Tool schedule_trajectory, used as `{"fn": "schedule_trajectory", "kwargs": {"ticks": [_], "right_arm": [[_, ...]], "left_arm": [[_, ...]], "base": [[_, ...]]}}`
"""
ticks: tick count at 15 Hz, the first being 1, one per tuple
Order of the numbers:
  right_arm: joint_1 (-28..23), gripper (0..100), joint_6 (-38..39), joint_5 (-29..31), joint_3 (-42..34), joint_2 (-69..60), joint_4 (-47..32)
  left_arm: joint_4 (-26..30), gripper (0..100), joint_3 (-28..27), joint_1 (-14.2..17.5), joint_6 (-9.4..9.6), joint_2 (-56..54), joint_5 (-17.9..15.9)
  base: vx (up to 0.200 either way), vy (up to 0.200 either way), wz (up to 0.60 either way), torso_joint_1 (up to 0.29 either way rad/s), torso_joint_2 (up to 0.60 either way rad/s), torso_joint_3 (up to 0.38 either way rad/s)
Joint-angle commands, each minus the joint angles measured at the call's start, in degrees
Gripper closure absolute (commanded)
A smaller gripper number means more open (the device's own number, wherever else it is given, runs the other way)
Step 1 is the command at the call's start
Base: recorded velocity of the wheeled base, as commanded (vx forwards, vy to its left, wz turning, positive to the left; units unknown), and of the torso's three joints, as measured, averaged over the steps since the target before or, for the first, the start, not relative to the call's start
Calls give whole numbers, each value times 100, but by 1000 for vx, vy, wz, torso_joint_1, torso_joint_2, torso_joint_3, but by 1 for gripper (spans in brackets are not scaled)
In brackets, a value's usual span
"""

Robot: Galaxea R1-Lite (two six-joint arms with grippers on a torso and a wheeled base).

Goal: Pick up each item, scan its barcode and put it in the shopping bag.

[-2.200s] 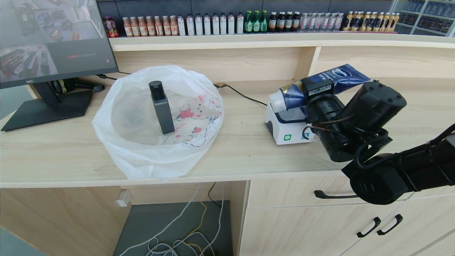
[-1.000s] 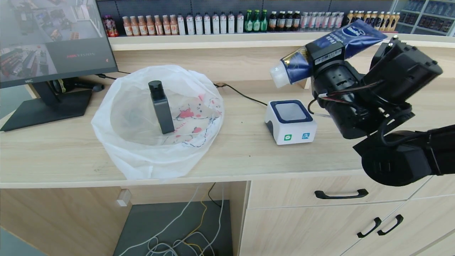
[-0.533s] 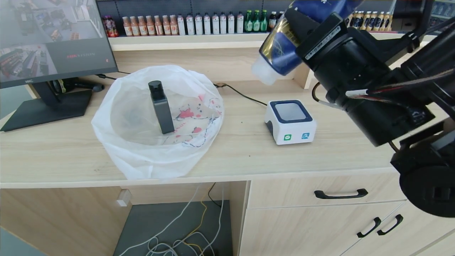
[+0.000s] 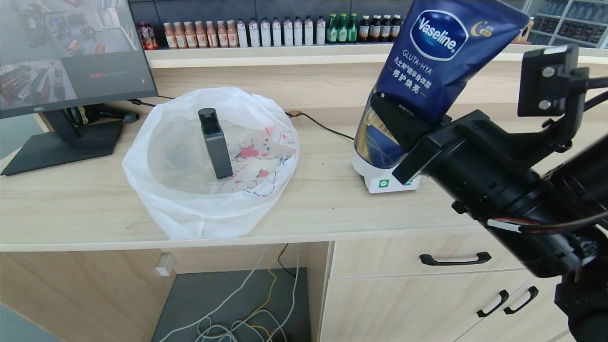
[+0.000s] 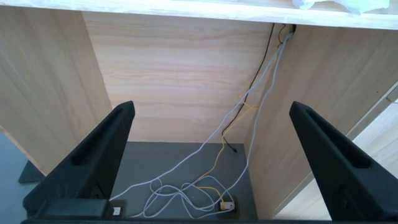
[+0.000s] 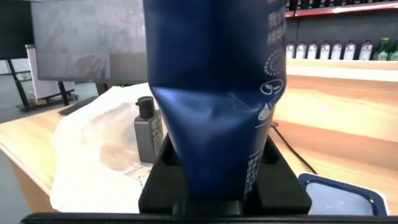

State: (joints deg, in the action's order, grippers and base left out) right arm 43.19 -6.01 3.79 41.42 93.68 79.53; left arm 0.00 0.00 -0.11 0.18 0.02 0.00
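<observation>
Where the head view looks down on the table [image 4: 323, 209], the right claw [image 4: 403, 130] is clamped on the blue tube [image 4: 427, 61] at the right of the scene. The tube's long axis stands nearly upright, leaning a little: its flat crimped end points up and to the right, and its narrower end points down and to the left. The claw grips it low on the body, so most of the tube rises above the fingers. The lower end overlaps the white scanner [image 4: 384, 183] standing on the table; whether they touch cannot be told. To the left, well apart from the tube, the shopping bag [image 4: 190, 209] sits open on the table with a black bottle [image 4: 216, 142] upright inside. A monitor [image 4: 71, 52] stands at the far left, and a row of bottles [image 4: 285, 31] lines the far shelf.

Turning to the left wrist view, the left claw [image 5: 211, 109] has its two fingers spread wide apart with nothing between them. It points at loose cables [image 5: 205, 186] on the floor under the table.

Seen from the right wrist view, the grip is close up: the tube [image 6: 214, 93] stands crosswise to the right claw [image 6: 217, 180], pinched between the two dark fingers so that its wall creases. Beyond it lie the shopping bag [image 6: 87, 155] with the black bottle [image 6: 148, 134], the monitor [image 6: 87, 43], and a corner of the scanner [image 6: 342, 193].
</observation>
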Motion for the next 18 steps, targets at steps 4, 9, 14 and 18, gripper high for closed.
{"fn": "schedule_trajectory", "kwargs": {"ticks": [4, 9, 14, 18], "right_arm": [[-285, 100, -295, 16, -12, 256, 273], [-601, 100, -313, 34, 270, 396, 309], [-777, 100, -243, 34, 481, 528, 353], [-795, 100, -172, 43, 525, 590, 353]], "left_arm": [[0, 0, 0, 11, -9, -2, 0], [0, 0, 0, 11, -18, -2, 0], [0, 100, 0, 11, -18, -2, 0], [0, 100, 0, 11, -18, -2, 0]], "base": [[0, 0, 0, 0, 0, 0], [0, 0, 0, 0, 0, 0], [0, 200, 0, 3, 1, 3], [0, 200, 0, 4, 7, 4]]}}
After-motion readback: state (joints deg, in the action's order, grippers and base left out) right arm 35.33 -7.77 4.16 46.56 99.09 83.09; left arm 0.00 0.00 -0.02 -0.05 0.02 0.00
